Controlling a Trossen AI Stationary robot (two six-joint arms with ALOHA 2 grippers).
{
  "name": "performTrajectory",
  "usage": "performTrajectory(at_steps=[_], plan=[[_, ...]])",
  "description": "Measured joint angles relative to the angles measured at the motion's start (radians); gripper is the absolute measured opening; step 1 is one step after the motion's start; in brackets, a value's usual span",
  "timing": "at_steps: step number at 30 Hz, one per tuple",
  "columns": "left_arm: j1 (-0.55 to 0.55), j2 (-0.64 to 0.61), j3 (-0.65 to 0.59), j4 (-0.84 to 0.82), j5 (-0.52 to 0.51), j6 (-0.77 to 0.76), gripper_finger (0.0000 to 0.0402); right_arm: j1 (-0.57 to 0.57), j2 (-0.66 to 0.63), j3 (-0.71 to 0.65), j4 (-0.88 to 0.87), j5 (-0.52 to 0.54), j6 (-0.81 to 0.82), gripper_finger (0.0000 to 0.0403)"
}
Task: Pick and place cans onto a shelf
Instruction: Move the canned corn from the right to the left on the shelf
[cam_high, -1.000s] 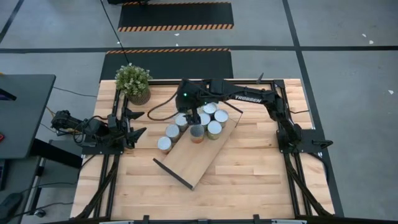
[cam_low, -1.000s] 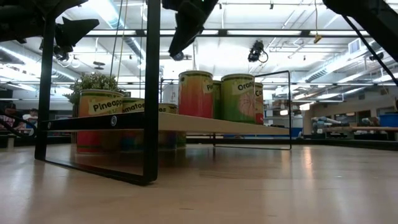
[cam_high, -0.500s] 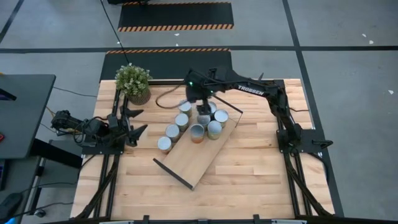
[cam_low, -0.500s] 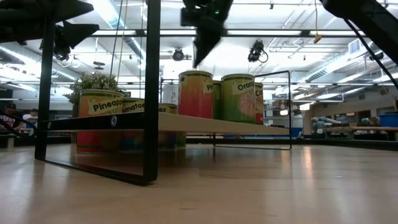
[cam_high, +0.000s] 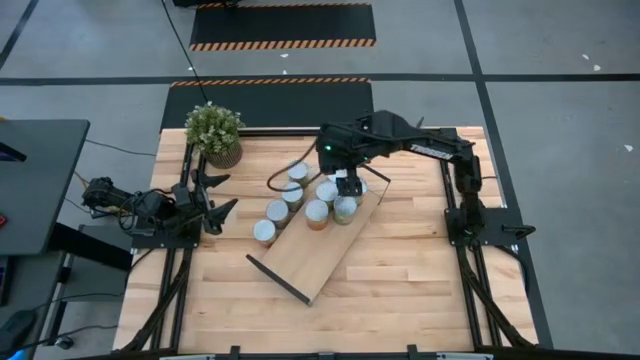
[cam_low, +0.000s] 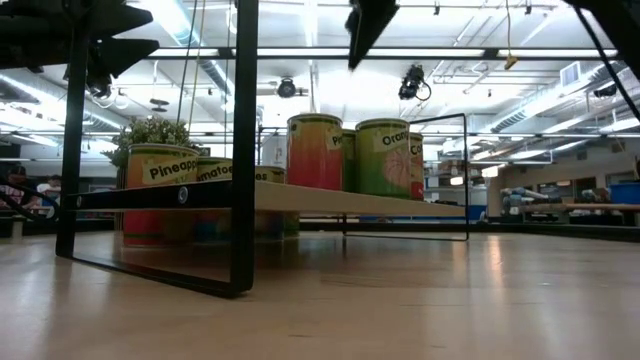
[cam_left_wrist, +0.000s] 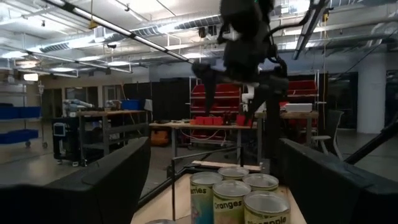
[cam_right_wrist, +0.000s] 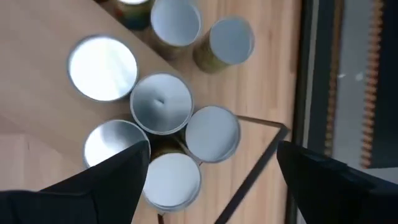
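Five cans (cam_right_wrist: 161, 102) cluster right under the right gripper (cam_right_wrist: 212, 149), on the wire-framed end of the shelf (cam_high: 310, 260).
Its fingers (cam_right_wrist: 118, 180) stand wide apart above the silver tops, holding nothing. More cans (cam_high: 277, 211) stand off the board, on the table to the side of this gripper. From table height one label reads "Pineapp" (cam_low: 165, 170) and a green one "Oran" (cam_low: 385, 140); the left wrist view shows "Oranges" (cam_left_wrist: 227, 205). The left gripper (cam_high: 215, 195) waits near the potted plant (cam_high: 213, 130), fingers apart and empty.
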Motion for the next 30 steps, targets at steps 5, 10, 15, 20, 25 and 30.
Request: performTrajectory(at_steps=[5, 10, 15, 20, 25, 30], plan=[[0.000, 0.000, 0.000, 0.024, 0.000, 0.065, 0.0355, 0.051, -0.101, -0.170, 0.114, 0.061, 0.044, 0.0358], [0.000, 0.000, 0.000, 0.038, 0.000, 0.102, 0.0355, 0.075, -0.276, -0.498, 0.333, 0.125, 0.070, 0.0357], [0.000, 0.000, 0.000, 0.037, 0.000, 0.104, 0.0355, 0.075, -0.391, -0.754, 0.481, 0.129, 0.054, 0.0357], [0.000, 0.000, 0.000, 0.046, 0.000, 0.108, 0.0355, 0.040, -0.406, -0.842, 0.479, 0.034, 0.071, 0.0357], [0.000, 0.000, 0.000, 0.065, 0.000, 0.109, 0.0355, 0.033, -0.376, -0.863, 0.462, 0.018, 0.027, 0.0370], [0.000, 0.000, 0.000, 0.068, -0.008, 0.110, 0.0355, 0.026, -0.326, -0.858, 0.458, 0.018, -0.021, 0.0389]])
